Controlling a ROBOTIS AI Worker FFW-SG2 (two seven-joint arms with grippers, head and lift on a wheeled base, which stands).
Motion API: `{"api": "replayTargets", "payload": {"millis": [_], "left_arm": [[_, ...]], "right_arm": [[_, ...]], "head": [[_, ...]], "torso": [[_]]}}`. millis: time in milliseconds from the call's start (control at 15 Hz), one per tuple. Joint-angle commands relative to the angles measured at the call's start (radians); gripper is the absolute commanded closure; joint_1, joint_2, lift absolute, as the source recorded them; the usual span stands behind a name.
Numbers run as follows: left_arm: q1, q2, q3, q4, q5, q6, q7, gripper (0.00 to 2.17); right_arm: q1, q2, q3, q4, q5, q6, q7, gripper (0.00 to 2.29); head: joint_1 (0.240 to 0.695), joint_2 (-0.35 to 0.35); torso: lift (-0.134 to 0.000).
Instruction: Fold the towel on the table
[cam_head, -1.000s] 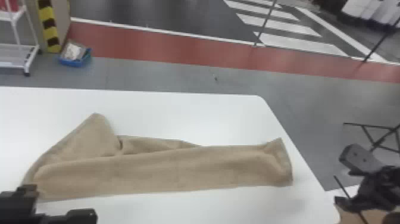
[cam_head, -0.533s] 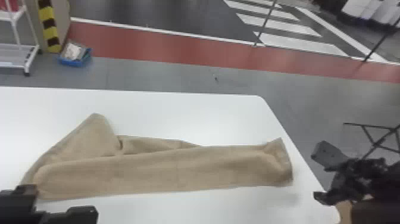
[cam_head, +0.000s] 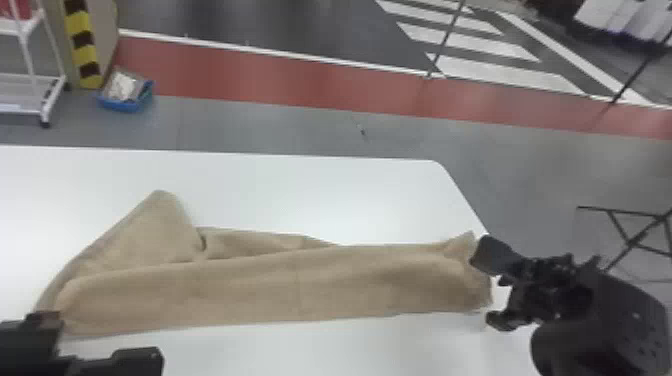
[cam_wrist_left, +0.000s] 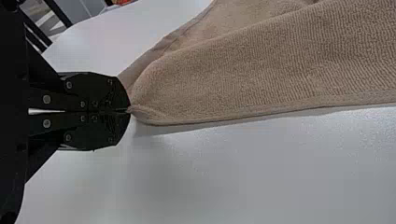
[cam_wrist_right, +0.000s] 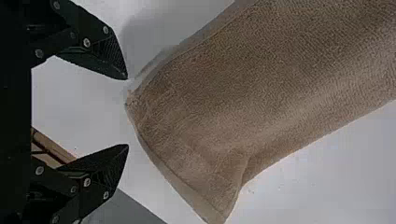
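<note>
Your tan towel (cam_head: 275, 290) lay on the white table (cam_head: 310, 190) as a long, partly folded strip running left to right. Toward its left end, a loose flap (cam_head: 145, 225) pointed away from you.

Your left end effector (cam_wrist_left: 129, 111) had its fingers together, clamped on the near left corner (cam_wrist_left: 142, 113) of the towel, probably to keep that end from sliding or to guide it into the next fold. Your right end effector (cam_wrist_right: 127, 112) was spread wide, with nothing between its pads, just beside the towel's right end; whether a finger touched the cloth, you could not tell.

That placement suggested a grip on the right end was due, so that both ends could be controlled together. The uneven flap looked likely to leave a crooked fold unless you straightened it.
</note>
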Motion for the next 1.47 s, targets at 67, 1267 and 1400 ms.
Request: {"api": "replayTargets", "payload": {"millis": [67,1267,1400], "left_arm": [[0.0,0.0,0.002,0.0,0.0,0.0,0.002,1.34],[-0.002,-0.014,0.157,-0.128,0.049,-0.046,-0.089,1.34],[-0.055,-0.083,0.225,-0.153,0.126,-0.061,-0.141,1.34]], "right_arm": [[-0.005,-0.002,0.041,0.021,0.039,0.001,-0.005,0.45],[-0.093,-0.042,-0.246,-0.189,-0.456,0.151,0.075,1.21],[-0.18,-0.052,-0.232,-0.229,-0.519,0.461,0.075,1.21]], "head": [[0.695,-0.35],[0.695,-0.35],[0.695,-0.35]], "torso": [[-0.124],[-0.124],[-0.124]]}}
